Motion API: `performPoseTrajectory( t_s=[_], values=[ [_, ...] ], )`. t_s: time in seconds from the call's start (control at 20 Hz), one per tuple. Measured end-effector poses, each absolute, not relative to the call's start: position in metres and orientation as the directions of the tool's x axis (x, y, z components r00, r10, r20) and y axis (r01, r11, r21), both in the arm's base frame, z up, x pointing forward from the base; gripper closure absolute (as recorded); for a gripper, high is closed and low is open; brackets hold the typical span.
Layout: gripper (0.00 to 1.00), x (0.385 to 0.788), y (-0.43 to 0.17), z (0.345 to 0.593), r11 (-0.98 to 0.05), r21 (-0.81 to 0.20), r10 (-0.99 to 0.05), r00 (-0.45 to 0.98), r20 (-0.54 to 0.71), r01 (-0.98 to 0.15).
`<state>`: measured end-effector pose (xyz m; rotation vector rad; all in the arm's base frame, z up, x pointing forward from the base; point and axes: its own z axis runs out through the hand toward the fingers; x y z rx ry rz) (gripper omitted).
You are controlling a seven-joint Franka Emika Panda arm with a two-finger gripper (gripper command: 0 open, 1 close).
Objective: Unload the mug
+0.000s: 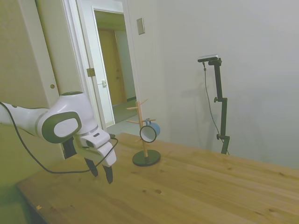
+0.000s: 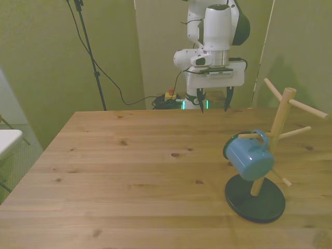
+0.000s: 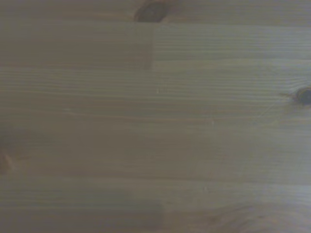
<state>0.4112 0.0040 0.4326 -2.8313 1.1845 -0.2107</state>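
The jaws [image 2: 213, 105] of the white Franka arm stand wide apart and hold nothing, their dark fingertips [image 1: 109, 174] pointing down above the bare wooden worktop [image 2: 135, 171] near its far edge in the front view. The wrist view shows only plain wood grain [image 3: 155, 126] with a few dark knots beneath them. Well apart from the jaws, toward the front view's right, the mug [image 2: 250, 158] hangs by its handle on a lower arm of the wooden peg stand [image 2: 282, 120], tilted with its blue body toward the camera; in the side view its pale inside and dark rim face the lens [image 1: 149, 133]. The stand rises upright from a round black base [image 2: 255, 199] that rests flat on the worktop, and its other pegs carry nothing. A black cable [image 1: 32, 156] loops from the arm's wrist down past the worktop's edge, and an open doorway [image 1: 114, 65] shows behind the arm
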Motion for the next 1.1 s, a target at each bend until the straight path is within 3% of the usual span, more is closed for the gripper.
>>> performPoseTrajectory(
  t_s=[0.4, 0.8, 0.9, 1.1],
  values=[
    [0.00, 0.426, 0.003, 0.444, -0.706, -0.174, -0.708, 0.684, 0.174, -0.687],
    [0.00, 0.471, -0.021, 0.499, -0.687, -0.307, -0.726, 0.599, 0.338, -0.659],
    [0.00, 0.506, -0.034, 0.498, -0.652, -0.324, -0.757, 0.571, 0.317, -0.685],
    [0.00, 0.517, -0.033, 0.497, -0.663, -0.341, -0.747, 0.565, 0.349, -0.666]
  ],
)
